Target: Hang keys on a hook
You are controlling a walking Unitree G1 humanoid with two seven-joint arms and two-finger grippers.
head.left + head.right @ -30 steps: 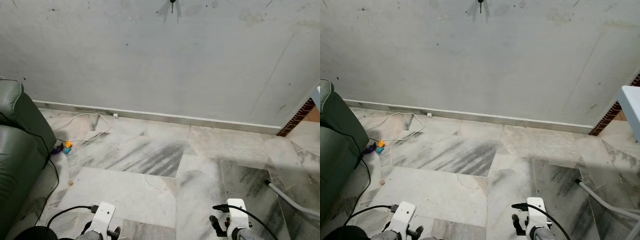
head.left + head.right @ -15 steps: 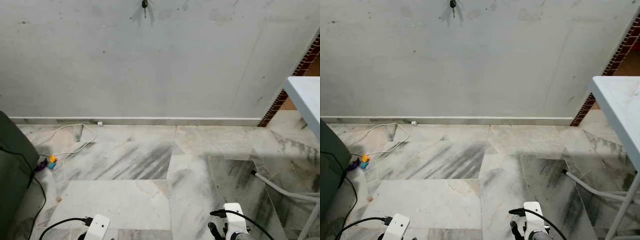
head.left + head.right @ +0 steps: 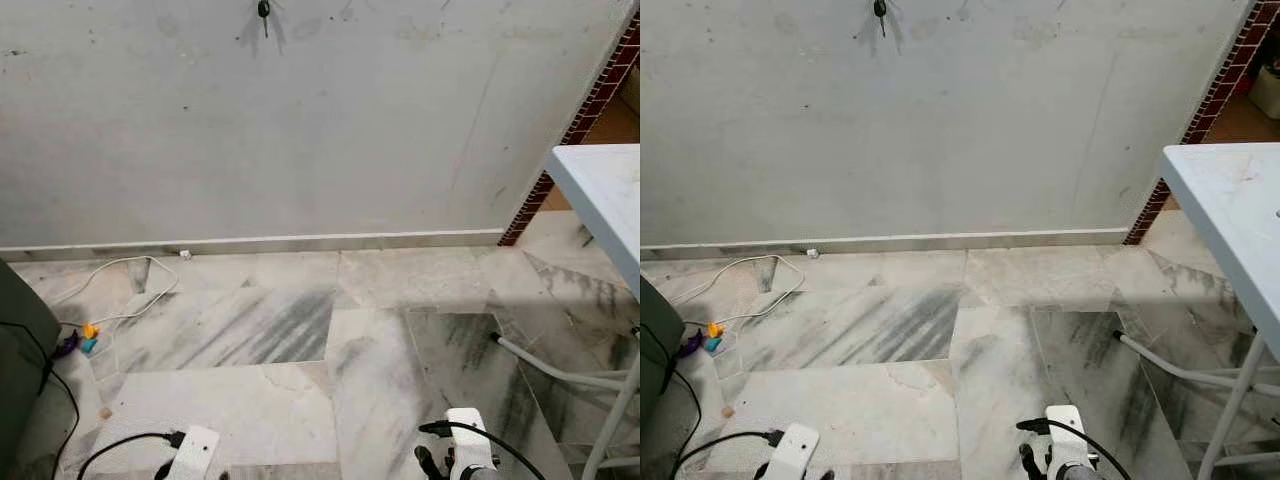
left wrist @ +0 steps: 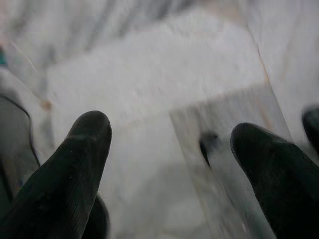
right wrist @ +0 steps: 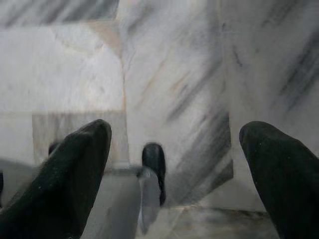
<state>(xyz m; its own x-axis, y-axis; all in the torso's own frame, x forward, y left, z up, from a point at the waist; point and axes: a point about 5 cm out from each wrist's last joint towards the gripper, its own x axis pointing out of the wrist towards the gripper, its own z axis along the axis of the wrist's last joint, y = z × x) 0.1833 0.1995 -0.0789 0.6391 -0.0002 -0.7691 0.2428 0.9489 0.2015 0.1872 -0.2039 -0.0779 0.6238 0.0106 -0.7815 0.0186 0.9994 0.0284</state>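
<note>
The wall carries the keys high up, a small dark bunch hanging on its hook. They look light, stiff and jangly, best pinched by the ring. The white surface stands right of the wall and has slid further into view as the camera turned. Left tool and right tool hang low, fingers apart, holding nothing.
</note>
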